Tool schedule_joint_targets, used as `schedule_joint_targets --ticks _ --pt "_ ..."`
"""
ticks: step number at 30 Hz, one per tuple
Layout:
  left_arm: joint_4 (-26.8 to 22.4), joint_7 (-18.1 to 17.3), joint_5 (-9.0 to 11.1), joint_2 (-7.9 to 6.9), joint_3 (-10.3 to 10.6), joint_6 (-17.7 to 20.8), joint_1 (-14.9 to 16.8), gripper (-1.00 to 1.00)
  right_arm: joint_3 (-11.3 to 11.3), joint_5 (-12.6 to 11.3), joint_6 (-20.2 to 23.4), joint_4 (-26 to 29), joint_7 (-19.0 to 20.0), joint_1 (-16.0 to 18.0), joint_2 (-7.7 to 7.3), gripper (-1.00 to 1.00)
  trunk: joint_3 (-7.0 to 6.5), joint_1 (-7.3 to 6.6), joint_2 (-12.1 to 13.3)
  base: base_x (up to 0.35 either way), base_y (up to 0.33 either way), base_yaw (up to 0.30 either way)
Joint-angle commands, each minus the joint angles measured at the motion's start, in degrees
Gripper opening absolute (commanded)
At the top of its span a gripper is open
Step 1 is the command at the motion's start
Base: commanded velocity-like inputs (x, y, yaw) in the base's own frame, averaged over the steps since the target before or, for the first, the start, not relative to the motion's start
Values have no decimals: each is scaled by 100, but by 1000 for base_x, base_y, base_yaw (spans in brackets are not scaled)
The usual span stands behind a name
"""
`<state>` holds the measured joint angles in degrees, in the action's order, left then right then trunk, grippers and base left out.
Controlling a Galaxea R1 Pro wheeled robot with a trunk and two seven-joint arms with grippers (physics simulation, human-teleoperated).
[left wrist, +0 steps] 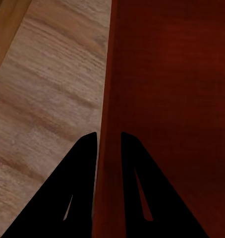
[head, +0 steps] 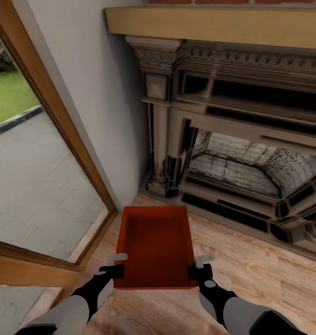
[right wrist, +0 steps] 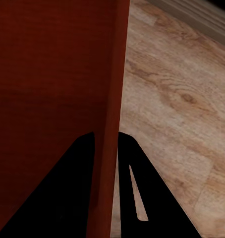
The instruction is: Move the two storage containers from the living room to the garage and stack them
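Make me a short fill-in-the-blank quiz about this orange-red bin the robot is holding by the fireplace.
1. The orange-red rectangular thin-walled bin is gripped by ____ claws at once.
2. Each claw, left claw and right claw, pinches a side ____ of the bin between its fingers.
3. The floor under the bin is light ____ planks.
4. Beyond the bin stands an ornate dark ____.

Missing words: two; wall; wood; fireplace

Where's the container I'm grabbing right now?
In the head view the storage container sits centre-bottom over the wood plank floor, between the left gripper and right gripper straddling its side walls, just before the fireplace.
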<state>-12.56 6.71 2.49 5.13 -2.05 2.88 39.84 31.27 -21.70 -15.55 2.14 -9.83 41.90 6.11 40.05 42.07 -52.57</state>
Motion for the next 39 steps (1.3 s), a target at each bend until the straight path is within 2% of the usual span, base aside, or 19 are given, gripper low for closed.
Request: schedule_joint_targets --ticks 1,10,21,39 --pt "-29 111 -91 5 -138 -139 -1 -100 -209 -10 8 -3 -19 0 4 -100 4 -3 -4 -336 0 0" --pt "-25 111 -94 6 -137 -143 0 -100 -209 -10 8 -3 -20 0 4 -100 4 -3 -4 -272 0 0" --pt "-21 111 -99 4 -137 -144 -1 -100 -209 -15 17 -11 -7 -15 5 -100 -2 -3 -4 -12 0 0" --pt "-25 111 -99 5 -137 -146 -1 -100 -218 -11 17 -12 -19 -24 4 -100 -152 -3 -4 0 0 0"
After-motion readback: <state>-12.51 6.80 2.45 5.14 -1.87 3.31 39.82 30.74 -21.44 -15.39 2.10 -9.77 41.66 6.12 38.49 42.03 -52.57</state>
